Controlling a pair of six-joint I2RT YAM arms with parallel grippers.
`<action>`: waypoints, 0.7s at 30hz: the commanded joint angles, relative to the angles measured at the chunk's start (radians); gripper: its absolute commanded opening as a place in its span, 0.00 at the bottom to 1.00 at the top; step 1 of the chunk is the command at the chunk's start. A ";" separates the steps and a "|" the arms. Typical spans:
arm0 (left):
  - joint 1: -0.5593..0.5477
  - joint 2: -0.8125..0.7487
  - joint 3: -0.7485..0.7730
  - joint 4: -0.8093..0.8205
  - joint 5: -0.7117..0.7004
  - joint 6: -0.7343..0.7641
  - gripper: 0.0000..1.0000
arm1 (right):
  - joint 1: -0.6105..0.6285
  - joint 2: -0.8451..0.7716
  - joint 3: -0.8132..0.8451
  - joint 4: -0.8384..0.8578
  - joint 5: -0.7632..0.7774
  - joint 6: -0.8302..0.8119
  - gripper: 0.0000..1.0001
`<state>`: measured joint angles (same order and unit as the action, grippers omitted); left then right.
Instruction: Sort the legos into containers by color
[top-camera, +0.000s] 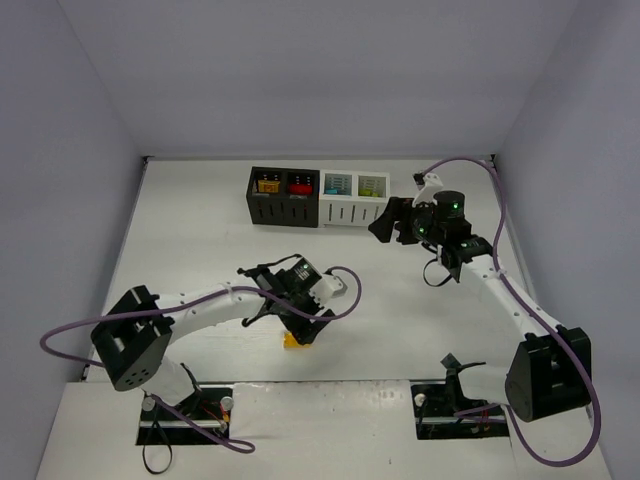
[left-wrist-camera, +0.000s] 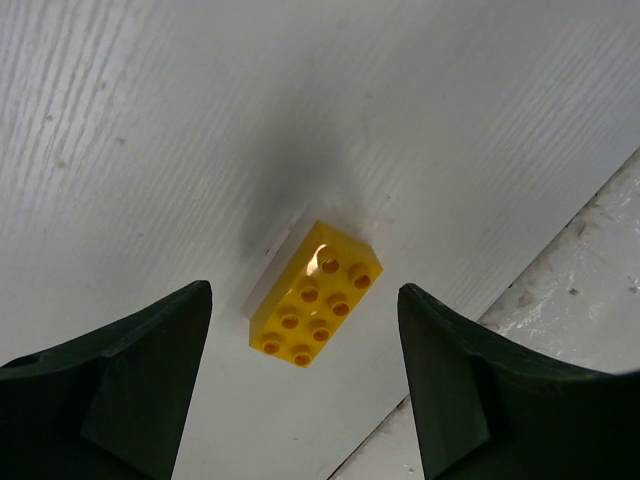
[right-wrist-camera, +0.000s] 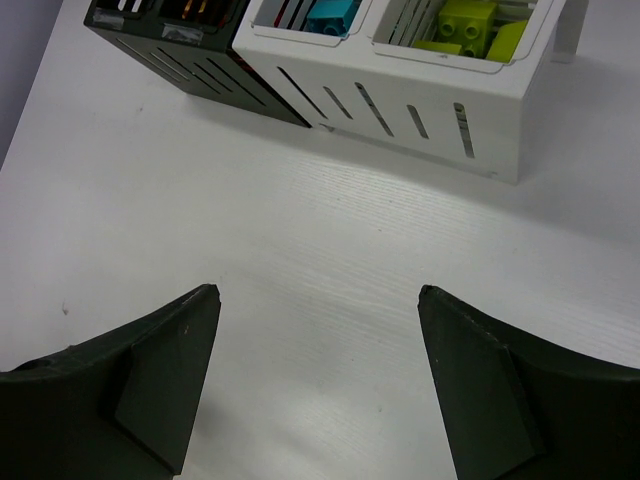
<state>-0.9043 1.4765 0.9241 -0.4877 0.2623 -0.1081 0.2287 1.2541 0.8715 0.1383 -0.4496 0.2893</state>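
Left gripper (top-camera: 303, 322) is hanging spread wide over yellow brick (left-wrist-camera: 315, 293), lining up a grab; right gripper (right-wrist-camera: 312, 300) is idling released, empty, near bins (right-wrist-camera: 400, 110).

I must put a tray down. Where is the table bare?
Bare: the table between the containers and the left arm, and left of the black bins. Crowded: beside the white bins at the right gripper, and around the yellow brick.
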 joint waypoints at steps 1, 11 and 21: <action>-0.047 0.027 0.099 -0.064 -0.021 0.171 0.69 | -0.002 -0.004 -0.008 0.078 -0.026 0.013 0.78; -0.130 0.168 0.180 -0.169 -0.018 0.298 0.69 | -0.002 -0.030 -0.035 0.080 -0.037 0.014 0.78; -0.140 0.223 0.193 -0.173 -0.150 0.288 0.68 | -0.002 -0.002 -0.026 0.090 -0.064 0.017 0.77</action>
<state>-1.0389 1.7107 1.0695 -0.6495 0.1707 0.1619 0.2287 1.2545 0.8299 0.1516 -0.4847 0.2951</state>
